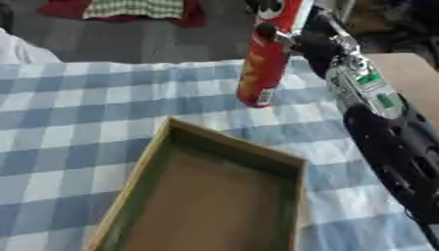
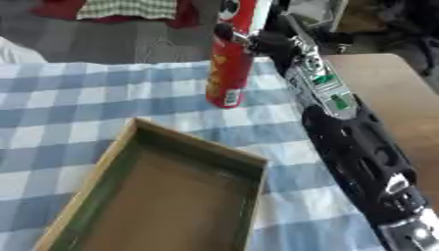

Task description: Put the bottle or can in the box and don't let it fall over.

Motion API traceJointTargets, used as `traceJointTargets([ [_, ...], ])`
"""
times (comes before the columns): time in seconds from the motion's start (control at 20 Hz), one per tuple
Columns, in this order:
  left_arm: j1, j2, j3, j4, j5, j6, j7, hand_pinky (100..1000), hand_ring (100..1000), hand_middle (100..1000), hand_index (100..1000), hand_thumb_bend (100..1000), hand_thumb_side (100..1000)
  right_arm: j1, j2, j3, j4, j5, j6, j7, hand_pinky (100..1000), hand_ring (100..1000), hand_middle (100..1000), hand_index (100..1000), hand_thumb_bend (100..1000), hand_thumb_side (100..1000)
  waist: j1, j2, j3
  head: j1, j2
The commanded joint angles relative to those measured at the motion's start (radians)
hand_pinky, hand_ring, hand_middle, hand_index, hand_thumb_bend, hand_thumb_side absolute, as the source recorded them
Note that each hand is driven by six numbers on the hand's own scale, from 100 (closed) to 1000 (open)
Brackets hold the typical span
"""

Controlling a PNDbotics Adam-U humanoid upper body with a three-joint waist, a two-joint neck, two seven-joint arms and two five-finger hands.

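Can: one, red, tall and slim, tilted with its top leaning toward 1 o'clock; top end runs out of frame at 12 o'clock.
Can position: above the cloth, just beyond the far rim of the box, toward 12 o'clock from it; whether its base touches the cloth cannot be told.
Box: one, shallow, open-topped, tan walls with greenish inner faces, brown floor; fills the lower middle, toward 6 o'clock.
Box contents: nothing inside.
Right hand: one in view, entering from 4 o'clock; dark fingers curled round the upper part of the can.
Right arm: black with silver joints, runs from 4 o'clock up to the can.
Cloth: one, blue-and-white check, under the box.
Table: bare brown top showing at 3 o'clock, beside the cloth.
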State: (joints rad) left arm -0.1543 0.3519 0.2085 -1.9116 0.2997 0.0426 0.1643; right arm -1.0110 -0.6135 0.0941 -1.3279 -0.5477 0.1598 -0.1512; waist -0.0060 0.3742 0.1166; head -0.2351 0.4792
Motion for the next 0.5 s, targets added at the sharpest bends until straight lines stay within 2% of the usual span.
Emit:
traceJointTargets([
  [0.05, 0.010, 0.037, 0.017, -0.017, -0.006, -0.001, 0.008, 1000, 1000, 887, 791, 263, 674, -0.013, -0.057, 0.002, -0.114, -0.045, 0.054, -0.061, 793, 332, 256, 125, 234, 100, -0.003, -0.050, -0.014, 0.021, 0.028],
  [0.15, 0.021, 0.045, 0.020, -0.016, -0.007, -0.002, 0.012, 1000, 1000, 887, 791, 264, 672, -0.005, -0.066, 0.006, -0.198, -0.089, 0.101, -0.119, 786, 334, 260, 128, 278, 100, -0.006, -0.073, -0.033, 0.037, 0.050],
  [0.35, 0.041, 0.062, 0.020, -0.011, -0.006, -0.001, 0.014, 1000, 1000, 887, 791, 263, 668, 0.016, -0.075, 0.018, -0.373, -0.174, 0.202, -0.248, 779, 336, 262, 129, 297, 100, -0.014, -0.124, -0.063, 0.050, 0.098],
  [0.4, 0.046, 0.066, 0.020, -0.010, -0.005, -0.001, 0.014, 1000, 1000, 886, 791, 263, 667, 0.025, -0.073, 0.022, -0.412, -0.194, 0.230, -0.275, 774, 338, 264, 130, 443, 100, -0.016, -0.139, -0.069, 0.051, 0.111],
  [0.45, 0.051, 0.069, 0.020, -0.008, -0.004, 0.000, 0.015, 1000, 1000, 886, 791, 265, 667, 0.034, -0.068, 0.024, -0.446, -0.214, 0.254, -0.302, 774, 338, 265, 131, 317, 100, -0.018, -0.153, -0.075, 0.053, 0.123],
  [0.5, 0.057, 0.072, 0.019, -0.006, -0.003, 0.000, 0.014, 1000, 1000, 886, 791, 269, 667, 0.046, -0.059, 0.024, -0.477, -0.234, 0.274, -0.329, 773, 338, 265, 131, 335, 100, -0.021, -0.168, -0.080, 0.055, 0.135],
])
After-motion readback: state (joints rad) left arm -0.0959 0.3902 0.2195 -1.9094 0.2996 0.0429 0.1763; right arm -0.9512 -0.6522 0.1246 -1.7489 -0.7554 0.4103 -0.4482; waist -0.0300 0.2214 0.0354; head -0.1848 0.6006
